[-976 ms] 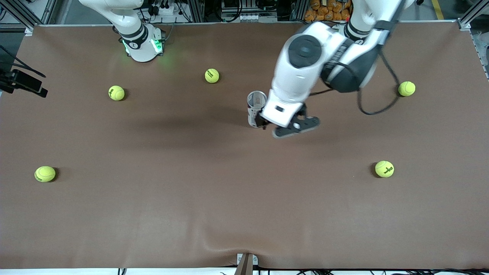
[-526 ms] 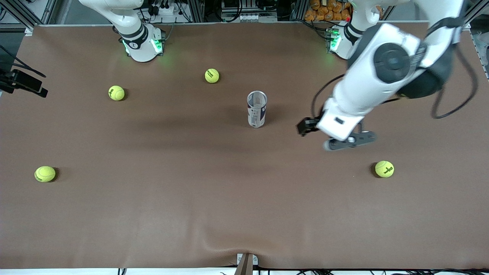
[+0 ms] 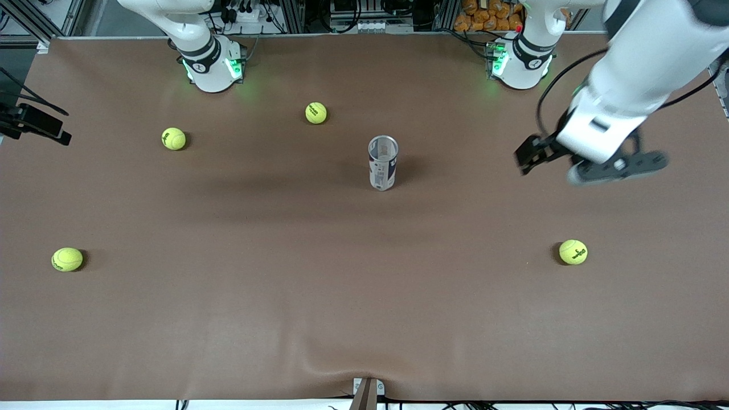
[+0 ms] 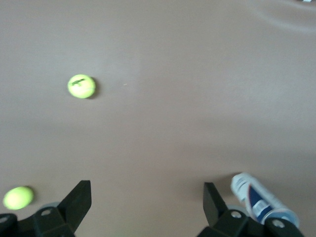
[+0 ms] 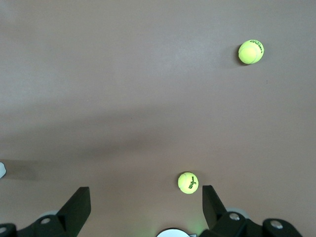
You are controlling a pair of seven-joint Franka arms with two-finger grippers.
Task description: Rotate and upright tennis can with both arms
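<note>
We see the tennis can (image 3: 383, 163) upright mid-counter (image 3: 364, 296), the uprighting seemingly done. Our left end effector (image 3: 532, 155), fingers apart and empty, hangs toward its own end; our right end effector (image 5: 145, 207), fingers apart, waits. Next, we park.

Matt brown table (image 3: 228, 319); fuzzy tennis balls (image 3: 573, 251).

Can (image 3: 383, 163) stands upright mid-table (image 3: 285, 319), open end up. Rel. to can: ball 1 (image 3: 316, 113) farther from front cam, toward right arm's end. Ball 2 (image 3: 173, 138) further toward that end. Ball 3 (image 3: 67, 259) nearer cam, close to that end's edge. Ball 4 (image 3: 573, 251) nearer cam, toward left arm's end. Left gripper (image 3: 532, 156) up over table toward left arm's end, well apart from can.
</note>
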